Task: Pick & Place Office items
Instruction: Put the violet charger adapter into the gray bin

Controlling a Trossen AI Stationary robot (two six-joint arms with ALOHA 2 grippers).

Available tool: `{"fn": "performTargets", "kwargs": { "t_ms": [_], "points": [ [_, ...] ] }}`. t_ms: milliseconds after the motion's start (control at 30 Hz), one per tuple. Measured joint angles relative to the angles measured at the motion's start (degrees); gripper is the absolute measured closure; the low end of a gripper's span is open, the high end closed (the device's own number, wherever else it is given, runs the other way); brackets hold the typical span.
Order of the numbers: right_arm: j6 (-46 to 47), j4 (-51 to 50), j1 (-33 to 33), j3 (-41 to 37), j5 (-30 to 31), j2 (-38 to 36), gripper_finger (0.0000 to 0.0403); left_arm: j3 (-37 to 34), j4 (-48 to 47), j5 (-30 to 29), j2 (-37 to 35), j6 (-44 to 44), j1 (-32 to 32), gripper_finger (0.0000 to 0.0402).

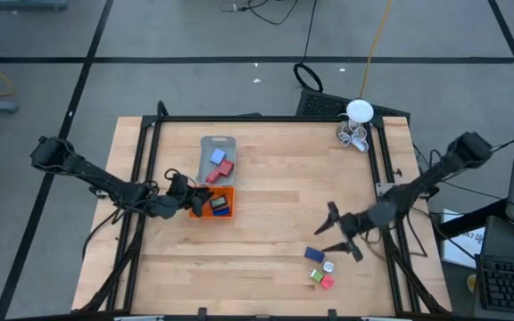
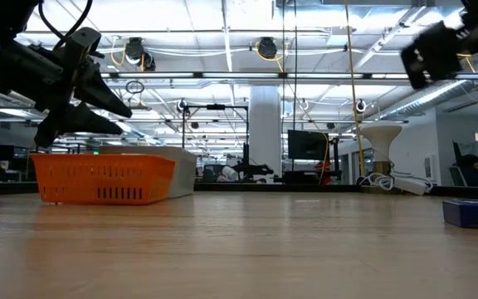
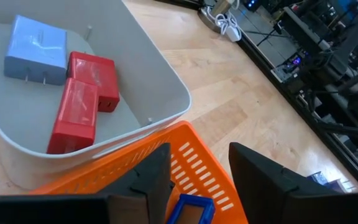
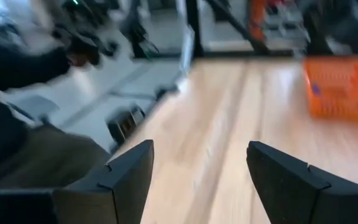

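The left gripper (image 3: 194, 180) hangs over the orange slotted plastic tray (image 3: 194, 165), its fingers part open and empty, with a small blue block (image 3: 188, 210) in the tray just below and between them. If it is releasing, it should lift straight up, clear of the rim beside the grey plastic tray (image 3: 166, 87) holding two red blocks (image 3: 82, 99) and a pale blue block (image 3: 36, 50). The right gripper (image 1: 333, 234), fingers wide and empty, hovers just beside the loose cluster of small office items (image 1: 321, 267) on the table.

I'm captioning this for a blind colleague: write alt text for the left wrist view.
The left gripper, jaws apart and empty, hangs over the orange tray, where a blue item shows. Beside it, the grey tray holds two red blocks and a pale blue one.
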Motion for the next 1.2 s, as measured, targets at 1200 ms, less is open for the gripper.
{"fn": "performTargets", "kwargs": {
  "t_ms": [1200],
  "points": [
    [25.6,-3.5,22.2,4.5,15.9,31.0,0.0156,0.0,4.5,-0.4,0.0,0.0,0.1,0.0245]
  ]
}}
